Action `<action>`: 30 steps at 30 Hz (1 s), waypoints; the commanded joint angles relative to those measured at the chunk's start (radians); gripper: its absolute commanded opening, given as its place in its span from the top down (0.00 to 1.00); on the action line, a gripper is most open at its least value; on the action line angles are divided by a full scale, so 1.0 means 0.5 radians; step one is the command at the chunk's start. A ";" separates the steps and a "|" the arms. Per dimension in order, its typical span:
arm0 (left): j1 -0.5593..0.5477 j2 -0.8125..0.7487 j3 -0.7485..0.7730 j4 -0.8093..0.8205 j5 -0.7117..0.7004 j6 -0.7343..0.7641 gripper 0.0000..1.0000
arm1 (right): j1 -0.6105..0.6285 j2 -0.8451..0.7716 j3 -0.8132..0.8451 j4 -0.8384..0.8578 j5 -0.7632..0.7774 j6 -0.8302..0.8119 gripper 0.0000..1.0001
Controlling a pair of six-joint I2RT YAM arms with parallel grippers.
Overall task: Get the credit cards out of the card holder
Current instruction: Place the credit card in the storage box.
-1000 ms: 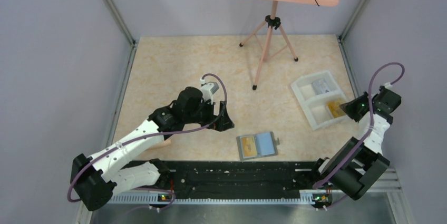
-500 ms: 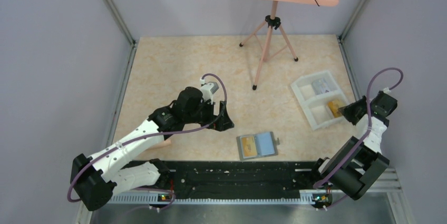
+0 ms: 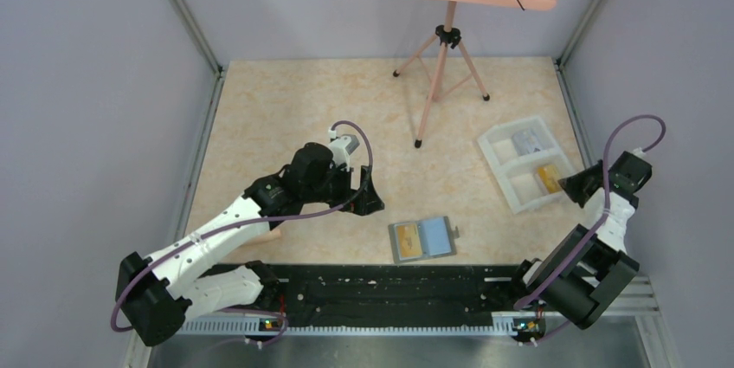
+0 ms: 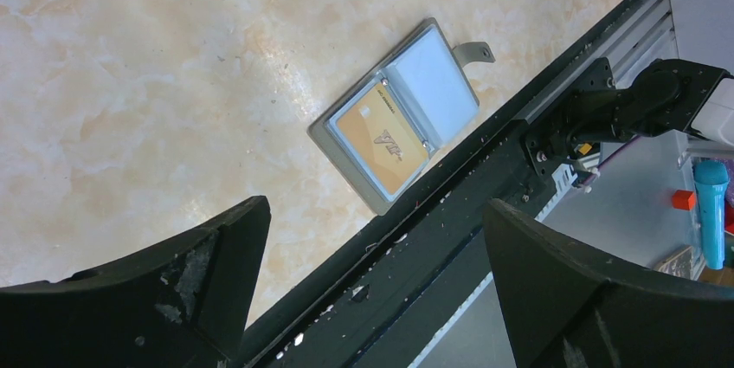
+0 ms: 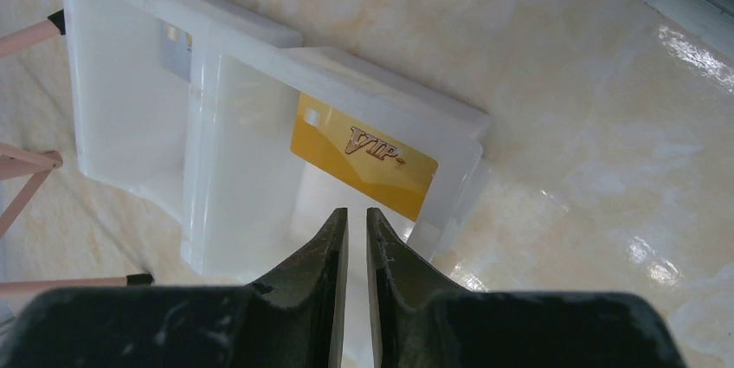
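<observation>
Card holder (image 4: 424,91) open flat, grey shell, pale blue pockets, orange card (image 4: 381,137) in one. Left claw (image 4: 372,212) spread wide, empty; right claw (image 5: 356,216) fingers almost touching, empty.

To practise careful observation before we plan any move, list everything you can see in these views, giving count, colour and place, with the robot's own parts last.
card holder: 1, dark grey with pale blue-grey inside, lying open on the table by the front rail.
credit cards: 3; one yellow-orange in the holder, one yellow in the tray's near compartment, one pale grey in its far compartment.
tray: 1, white, right side of the table.
stand: 1, pink tripod with pink top, at the back.
table: 1, beige marbled.
left gripper: 1, black, open, above the table left of the holder.
right gripper: 1, black, shut and empty, by the tray's near end.
</observation>
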State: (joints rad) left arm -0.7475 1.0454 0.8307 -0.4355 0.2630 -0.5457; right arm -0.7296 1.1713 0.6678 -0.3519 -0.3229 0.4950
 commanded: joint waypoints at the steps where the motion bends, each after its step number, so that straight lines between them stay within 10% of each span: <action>1: 0.004 -0.003 0.039 0.005 -0.032 0.030 0.02 | -0.023 -0.072 0.100 -0.058 0.093 0.050 0.86; 15: 0.004 -0.022 -0.020 0.026 -0.033 -0.028 0.02 | 0.039 -0.189 0.474 -0.421 -0.010 0.064 0.83; 30: 0.003 0.233 -0.266 0.334 0.341 -0.289 0.13 | 1.331 -0.575 0.200 -0.441 0.119 0.292 0.78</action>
State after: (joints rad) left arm -0.7475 1.1316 0.7559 -0.3985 0.3309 -0.6209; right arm -0.2123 0.9504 0.8345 -0.5915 -0.2775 0.5739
